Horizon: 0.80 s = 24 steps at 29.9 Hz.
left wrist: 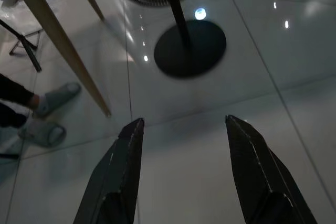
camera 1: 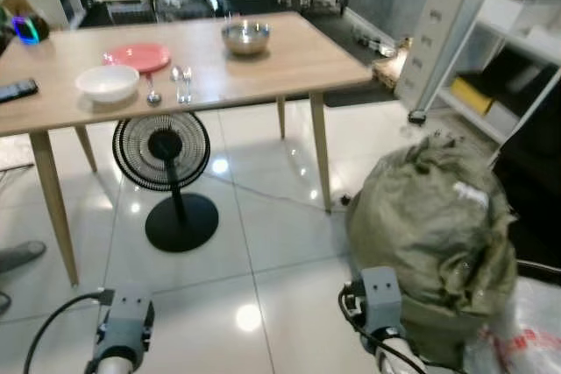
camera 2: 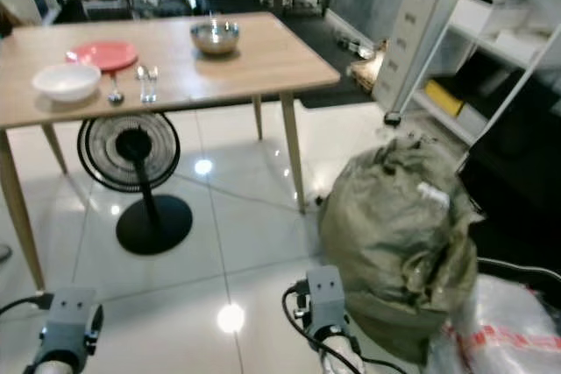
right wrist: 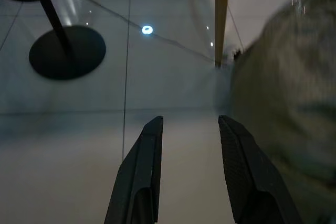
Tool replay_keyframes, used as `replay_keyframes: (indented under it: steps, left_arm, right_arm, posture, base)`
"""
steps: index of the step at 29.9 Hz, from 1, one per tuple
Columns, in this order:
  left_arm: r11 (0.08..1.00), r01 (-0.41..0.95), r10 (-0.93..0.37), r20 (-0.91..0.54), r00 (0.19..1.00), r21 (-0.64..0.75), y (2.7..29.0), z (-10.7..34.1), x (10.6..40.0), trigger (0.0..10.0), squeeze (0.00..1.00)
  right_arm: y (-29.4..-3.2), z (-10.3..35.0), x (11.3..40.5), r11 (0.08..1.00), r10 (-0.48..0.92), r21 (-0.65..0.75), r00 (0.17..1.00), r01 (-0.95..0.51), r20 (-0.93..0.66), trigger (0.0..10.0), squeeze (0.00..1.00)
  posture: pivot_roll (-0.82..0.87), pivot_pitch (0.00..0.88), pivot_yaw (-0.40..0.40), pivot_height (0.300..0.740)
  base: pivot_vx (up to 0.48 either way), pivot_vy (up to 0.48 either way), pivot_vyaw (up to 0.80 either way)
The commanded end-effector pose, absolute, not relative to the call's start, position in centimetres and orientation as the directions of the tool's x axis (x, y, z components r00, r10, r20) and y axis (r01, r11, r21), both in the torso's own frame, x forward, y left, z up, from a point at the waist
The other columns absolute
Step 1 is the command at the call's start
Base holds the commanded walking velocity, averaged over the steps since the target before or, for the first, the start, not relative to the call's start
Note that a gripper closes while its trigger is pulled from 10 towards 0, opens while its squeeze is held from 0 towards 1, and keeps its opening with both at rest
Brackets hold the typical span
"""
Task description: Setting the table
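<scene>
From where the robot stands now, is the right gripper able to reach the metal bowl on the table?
Probably not. The right gripper hangs low over the floor, open, and the metal bowl sits across the table, well ahead.

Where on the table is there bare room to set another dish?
The table is bare right of the steel bowl and along the near edge below it. It is crowded on the left: white bowl, pink plate, cutlery.

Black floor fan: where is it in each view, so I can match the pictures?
Left eye view: black floor fan left of centre, under the wooden table.
Right eye view: further left, under the table.
Left wrist view: its round base on the floor beyond the fingers.
Right wrist view: its base beyond the fingers.
Shared landmark: the table's light wooden legs.
</scene>
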<state>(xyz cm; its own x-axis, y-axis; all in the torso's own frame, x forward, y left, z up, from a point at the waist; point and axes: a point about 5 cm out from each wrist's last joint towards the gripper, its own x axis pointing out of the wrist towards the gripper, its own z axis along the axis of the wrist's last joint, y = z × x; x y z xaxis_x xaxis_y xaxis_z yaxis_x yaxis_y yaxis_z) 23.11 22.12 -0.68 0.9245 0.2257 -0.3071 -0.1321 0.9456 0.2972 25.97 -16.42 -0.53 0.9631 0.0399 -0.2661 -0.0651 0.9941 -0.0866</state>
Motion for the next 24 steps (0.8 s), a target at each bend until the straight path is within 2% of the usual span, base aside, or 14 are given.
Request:
replay_keyframes:
  steps: [1, 2, 6, 9, 12, 14, 20, 24]
  left_arm:
    - [0.935, -0.151, 0.250, -0.293, 0.923, 0.320, 22.9, -0.4, 22.8, 10.0, 0.00]
    - [0.933, -0.178, 0.255, -0.224, 0.941, 0.311, 23.3, 1.3, 23.7, 10.0, 0.00]
    - [0.932, -0.205, 0.260, -0.160, 0.952, 0.298, 23.7, 2.9, 24.4, 10.0, 0.00]
    - [0.933, -0.235, 0.259, -0.055, 0.964, 0.273, 24.1, 5.9, 25.4, 10.0, 0.00]
    - [0.935, -0.237, 0.250, -0.013, 0.968, 0.263, 24.2, 7.1, 25.7, 10.0, 0.00]
    - [0.940, -0.232, 0.224, 0.059, 0.973, 0.249, 24.1, 9.5, 26.7, 10.0, 0.00]
    - [0.953, -0.202, 0.171, 0.153, 0.973, 0.225, 23.2, 12.7, 28.2, 10.0, 0.00]
    - [0.962, -0.176, 0.142, 0.166, 0.976, 0.209, 22.4, 13.8, 28.6, 10.0, 0.00]
  right_arm:
    - [-16.2, 0.0, 26.3, 0.995, 0.039, -0.077, 0.972, -0.059, -0.233, 10.0, 0.00]
    - [-16.0, 1.6, 27.4, 0.996, 0.043, -0.069, 0.986, -0.054, -0.159, 10.0, 0.00]
    - [-15.8, 3.4, 28.5, 0.997, 0.044, -0.058, 0.995, -0.049, -0.084, 10.0, 0.00]
    - [-15.2, 7.1, 30.5, 0.998, 0.058, -0.040, 0.997, -0.055, 0.054, 10.0, 0.00]
    - [-14.9, 8.8, 31.3, 0.997, 0.072, -0.040, 0.991, -0.068, 0.112, 10.0, 0.00]
    - [-14.5, 12.5, 32.6, 0.996, 0.082, -0.046, 0.976, -0.074, 0.202, 10.0, 0.00]
    - [-14.0, 17.5, 33.4, 0.995, 0.098, -0.057, 0.931, -0.083, 0.351, 10.0, 0.00]
    - [-13.9, 17.9, 33.3, 0.995, 0.094, -0.061, 0.930, -0.077, 0.354, 10.0, 0.00]
  posture:
    - [0.03, 0.000, 0.054, 0.740]
    - [0.03, 0.000, 0.055, 0.740]
    - [0.04, 0.000, 0.053, 0.740]
    - [0.04, 0.000, 0.050, 0.740]
    - [0.05, 0.000, 0.048, 0.740]
    - [0.05, 0.000, 0.044, 0.740]
    - [0.05, 0.000, 0.043, 0.740]
    - [0.05, 0.000, 0.042, 0.740]
  base:
    - [0.480, 0.000, 0.00]
    - [0.480, 0.000, 0.00]
    - [0.480, 0.000, 0.00]
    - [0.480, 0.000, 0.00]
    - [0.480, 0.000, 0.00]
    - [0.480, 0.000, 0.00]
    - [0.480, 0.000, 0.00]
    - [0.480, 0.000, 0.00]
